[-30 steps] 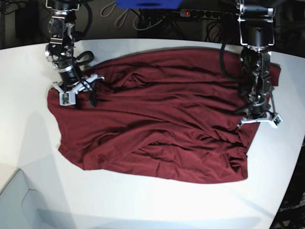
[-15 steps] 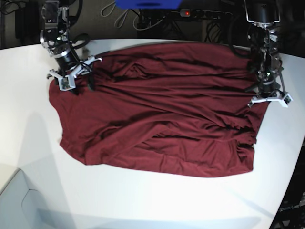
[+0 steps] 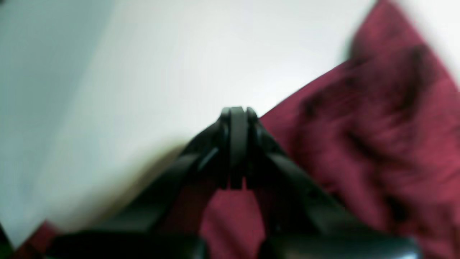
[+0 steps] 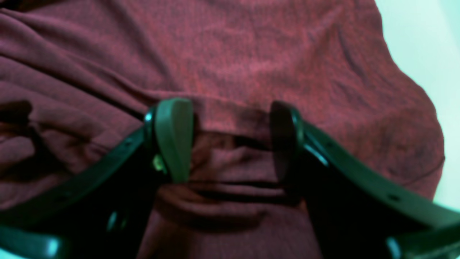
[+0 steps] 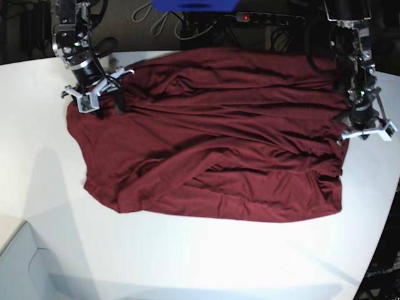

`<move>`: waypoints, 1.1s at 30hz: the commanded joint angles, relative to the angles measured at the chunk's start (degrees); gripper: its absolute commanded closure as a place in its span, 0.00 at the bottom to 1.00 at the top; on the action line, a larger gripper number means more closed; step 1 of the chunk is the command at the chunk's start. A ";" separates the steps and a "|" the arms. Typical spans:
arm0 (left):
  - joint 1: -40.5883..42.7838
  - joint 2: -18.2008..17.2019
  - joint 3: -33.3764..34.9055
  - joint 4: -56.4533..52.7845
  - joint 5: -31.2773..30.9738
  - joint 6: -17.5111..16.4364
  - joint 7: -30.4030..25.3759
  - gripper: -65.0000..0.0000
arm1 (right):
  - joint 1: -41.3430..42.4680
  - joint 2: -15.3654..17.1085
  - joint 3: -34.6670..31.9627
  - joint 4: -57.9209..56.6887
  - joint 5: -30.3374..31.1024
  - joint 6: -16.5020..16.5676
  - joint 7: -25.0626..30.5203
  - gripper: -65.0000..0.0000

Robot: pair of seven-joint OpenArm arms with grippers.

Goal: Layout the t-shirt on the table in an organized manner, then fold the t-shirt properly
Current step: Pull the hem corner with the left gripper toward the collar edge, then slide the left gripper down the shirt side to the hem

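Note:
The dark maroon t-shirt [image 5: 212, 144] lies spread and wrinkled across the white table [image 5: 187, 256]. My left gripper [image 5: 365, 128] stands at the shirt's right edge. In the blurred left wrist view its fingers [image 3: 237, 115] are pressed together at the hem of the t-shirt [image 3: 377, 126], with bare table [image 3: 179, 54] beyond. My right gripper [image 5: 99, 92] is at the shirt's back left corner. In the right wrist view its gripper [image 4: 230, 133] has jaws standing wide apart, held above the t-shirt [image 4: 251, 54], a ridge of cloth bunched below them.
A power strip [image 5: 269, 17] with a red light, cables and a blue object [image 5: 194, 5] lie behind the table. The table's curved edge [image 5: 382, 237] runs close to the shirt's right side. A pale grey box [image 5: 25, 262] sits at the front left.
Both grippers moved toward the back of the table, the left one also outward to the right. The shirt went with them and now lies wider and flatter.

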State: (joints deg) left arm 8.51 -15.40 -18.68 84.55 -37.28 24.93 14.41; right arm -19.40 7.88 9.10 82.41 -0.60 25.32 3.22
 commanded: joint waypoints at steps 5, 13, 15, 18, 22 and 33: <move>-3.99 -0.91 -0.36 5.86 0.49 0.26 -1.54 0.99 | 0.37 0.25 0.35 1.06 0.56 0.22 1.22 0.48; -12.95 -0.12 2.11 -6.62 0.57 0.17 -1.45 0.99 | 0.28 0.25 0.35 1.06 0.65 0.22 1.22 0.48; -14.10 0.06 3.16 -8.64 0.57 0.08 -0.92 0.96 | 0.28 0.25 0.35 1.06 0.65 0.22 1.22 0.48; -15.50 0.41 3.60 -9.52 0.57 0.08 2.77 0.80 | 0.45 0.25 0.44 1.06 0.65 0.22 1.13 0.48; -16.56 1.90 3.25 -9.78 1.01 0.08 4.97 0.58 | 0.54 0.25 0.44 1.06 0.65 0.22 1.04 0.48; -20.69 2.17 3.69 -15.50 1.19 0.08 5.06 0.55 | 0.63 0.25 0.44 0.97 0.65 0.22 0.95 0.48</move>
State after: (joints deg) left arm -10.85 -12.58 -14.90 68.14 -36.32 25.17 20.38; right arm -18.94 7.75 9.23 82.43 -0.62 25.50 2.98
